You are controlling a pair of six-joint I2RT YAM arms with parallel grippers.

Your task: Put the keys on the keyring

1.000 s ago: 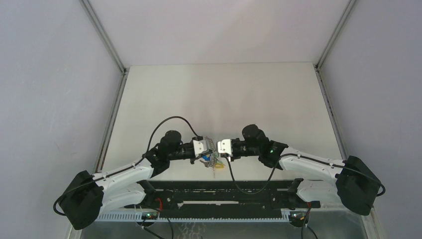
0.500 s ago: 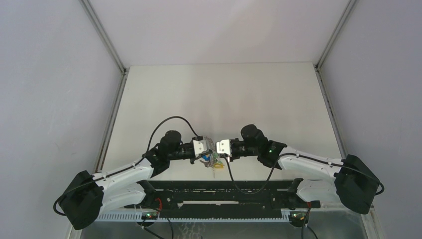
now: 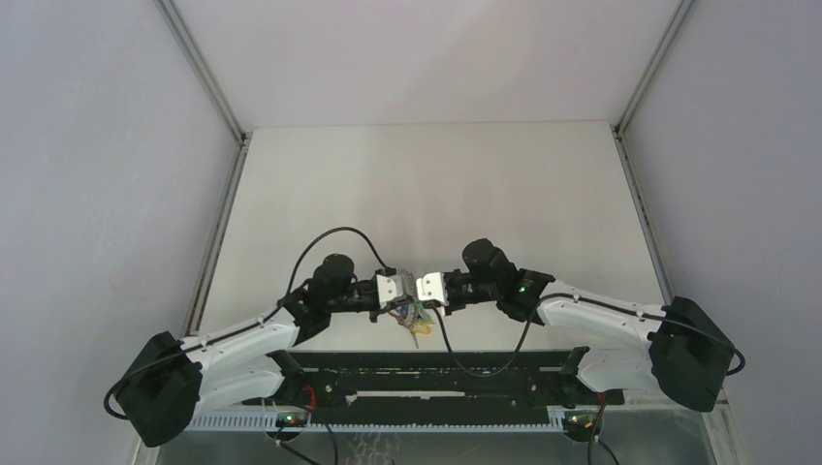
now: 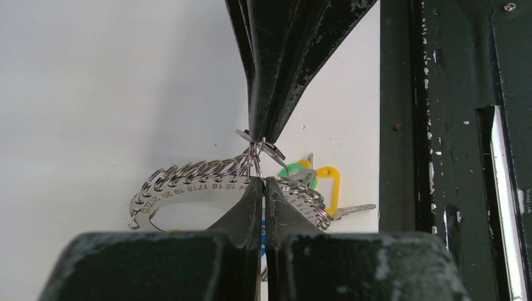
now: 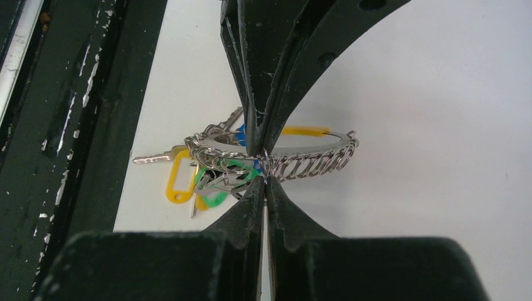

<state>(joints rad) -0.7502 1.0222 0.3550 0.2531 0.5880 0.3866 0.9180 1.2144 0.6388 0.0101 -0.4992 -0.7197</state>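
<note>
Two grippers met tip to tip low in the middle of the overhead view, over the white table [image 3: 436, 184]. The left gripper [image 3: 395, 288] had its fingers pressed fully together on the rim of the keyring [image 4: 188, 188], a curved silvery plate stamped with numbers and edged with a row of small wire loops (the numbers read plainly in the left wrist view). The right gripper [image 3: 427, 287] was closed just as tightly, its tips right against the left one's at the same stretch of rim. A thin silver blade [image 4: 272, 150] poked out beside those tips, and one wire loop [image 4: 254, 157] ran between the two pairs of tips. Whether that blade was the loose key I could not tell.

At the lower right of the left wrist view, the bunch on the keyring showed a yellow tag [image 4: 327, 182], a green tag [image 5: 216, 188] and a plain silver key [image 4: 357, 207], the key reaching close to the black rail [image 4: 439, 125] along the frame's right side.
</note>
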